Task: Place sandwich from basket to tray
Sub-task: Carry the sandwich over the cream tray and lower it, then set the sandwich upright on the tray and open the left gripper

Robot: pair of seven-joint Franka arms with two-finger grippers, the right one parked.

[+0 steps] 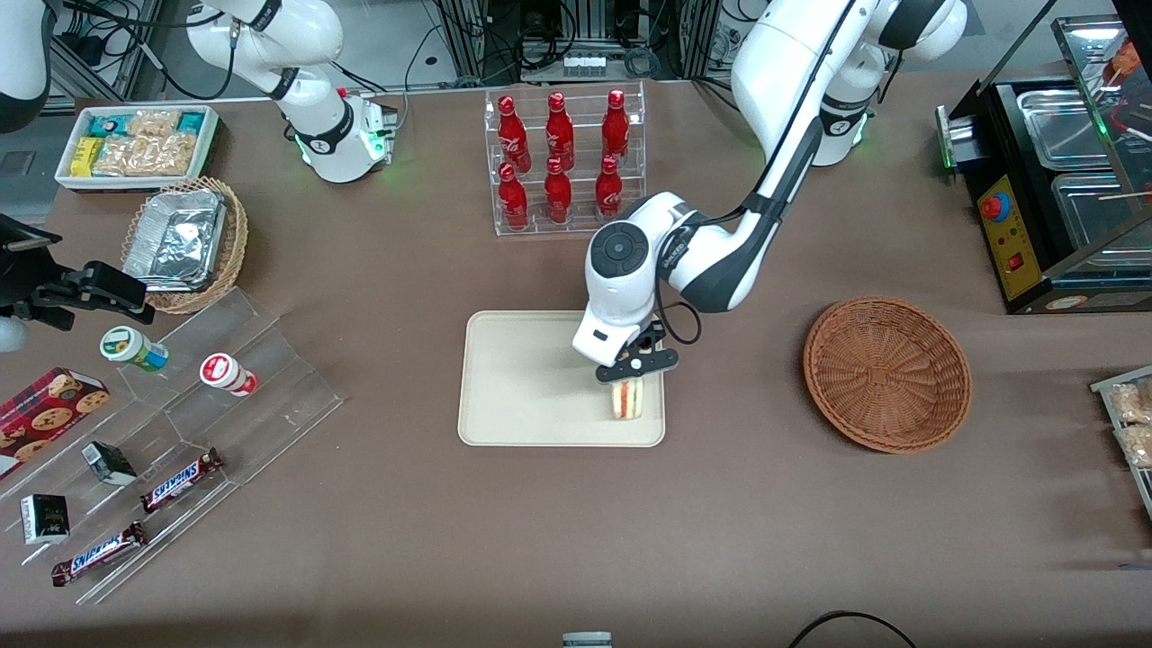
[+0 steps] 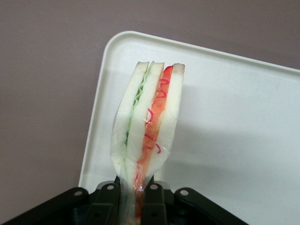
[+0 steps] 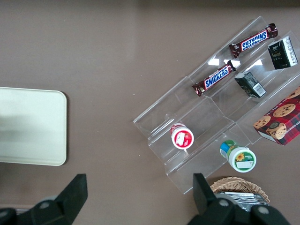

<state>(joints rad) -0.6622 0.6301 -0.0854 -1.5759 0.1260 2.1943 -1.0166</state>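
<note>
- A brown table (image 1: 576, 540) fills the scene; cables and metal racking show above its edge farthest from the front camera.
- The working white arm (image 1: 765, 180) reaches down from that edge over the tray.
- A black food warmer (image 1: 1053, 189) with steel pans stands at the working arm's end of the table, well apart from the tray.
- The tray (image 1: 522, 387), cream and low-rimmed, lies flat near the middle of the table.
- A clear stepped display (image 1: 225, 405) lies toward the parked arm's end from the tray, carrying Snickers bars (image 1: 180, 480), two small tubs (image 1: 229, 373) and small dark boxes.
- The basket (image 1: 886, 373), reddish-brown wicker, sits toward the working arm's end from the tray, apart from it, with nothing in it.
- A clear rack of red bottles (image 1: 562, 157) stands farther from the front camera than the tray.
- A white box of snack packets (image 1: 135, 144) and a paler wicker basket holding a foil container (image 1: 180, 238) sit toward the parked arm's end, farther from the camera than the tray.
- The gripper (image 1: 635, 364) hangs over the tray's corner nearest the basket, its jaws clenched on the sandwich's wrapped end.
- The sandwich (image 2: 147, 117) hangs from the jaws above that corner, red and green layers showing between white bread.
</note>
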